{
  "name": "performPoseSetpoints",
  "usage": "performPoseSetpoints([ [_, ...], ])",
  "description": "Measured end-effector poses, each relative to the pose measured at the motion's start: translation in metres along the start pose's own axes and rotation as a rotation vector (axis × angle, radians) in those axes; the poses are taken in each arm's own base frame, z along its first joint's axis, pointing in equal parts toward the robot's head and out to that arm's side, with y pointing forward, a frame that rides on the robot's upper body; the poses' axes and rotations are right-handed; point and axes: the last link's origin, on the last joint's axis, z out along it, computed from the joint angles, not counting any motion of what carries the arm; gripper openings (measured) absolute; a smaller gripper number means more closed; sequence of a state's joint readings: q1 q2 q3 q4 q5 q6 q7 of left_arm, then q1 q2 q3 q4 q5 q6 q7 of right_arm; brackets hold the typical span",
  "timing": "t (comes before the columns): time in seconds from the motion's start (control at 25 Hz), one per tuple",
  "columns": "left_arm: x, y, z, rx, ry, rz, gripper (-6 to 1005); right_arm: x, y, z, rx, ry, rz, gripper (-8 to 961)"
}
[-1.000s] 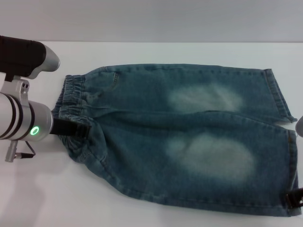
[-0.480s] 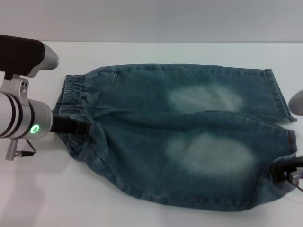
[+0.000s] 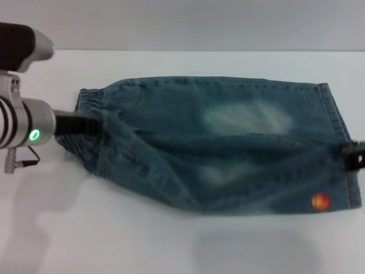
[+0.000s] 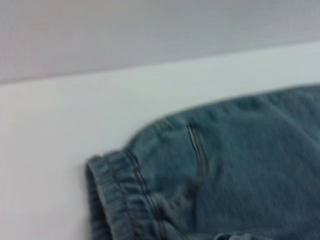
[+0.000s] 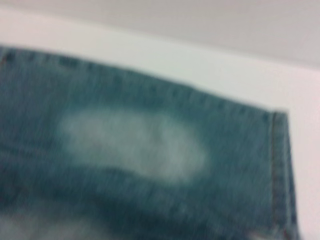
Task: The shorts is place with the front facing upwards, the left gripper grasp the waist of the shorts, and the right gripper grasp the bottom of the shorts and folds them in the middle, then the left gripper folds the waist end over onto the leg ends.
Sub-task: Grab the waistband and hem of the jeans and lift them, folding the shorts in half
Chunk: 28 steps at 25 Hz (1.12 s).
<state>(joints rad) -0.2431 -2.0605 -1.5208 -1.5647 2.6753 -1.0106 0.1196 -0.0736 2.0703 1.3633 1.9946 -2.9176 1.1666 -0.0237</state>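
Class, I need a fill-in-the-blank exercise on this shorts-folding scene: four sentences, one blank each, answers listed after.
1. The left gripper grips the shorts at the ____ end.
2. The right gripper holds the shorts at the ____ end.
3. The light on the left arm glows ____.
4. The near leg, lifted off the white table, shows a small round ____ print by its hem.

Answers: waist; leg; green; orange

white counter, plain matte top; only the shorts on it, far half lying flat, near half raised off the surface
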Motion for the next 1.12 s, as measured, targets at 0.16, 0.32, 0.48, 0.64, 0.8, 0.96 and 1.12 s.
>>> performPoseSetpoints([
  [0.16,0.007,-0.008,-0.002,0.022,0.062,-0.02,93,-0.009,-0.016,0.0,0.046,-0.13,-0.002,-2],
  [0.32,0.012,-0.017,-0.004,0.043,0.11,-0.039,93,-0.017,-0.031,-0.004,0.101,-0.273,-0.004,-1],
  [0.48,0.017,-0.022,-0.003,0.058,0.165,-0.051,93,-0.021,-0.045,-0.004,0.151,-0.362,-0.014,-1],
  [0.64,0.022,-0.024,0.001,0.067,0.232,-0.062,93,-0.021,-0.057,0.002,0.189,-0.406,-0.008,-1],
  [0.8,0.022,-0.026,0.006,0.069,0.265,-0.076,92,-0.018,-0.061,0.009,0.205,-0.454,-0.003,-1],
  [0.96,0.023,-0.027,0.01,0.068,0.278,-0.08,92,-0.017,-0.063,0.018,0.206,-0.469,-0.003,0],
  [1.12,0.024,-0.026,0.015,0.066,0.285,-0.076,92,-0.018,-0.063,0.023,0.203,-0.488,0.002,1],
])
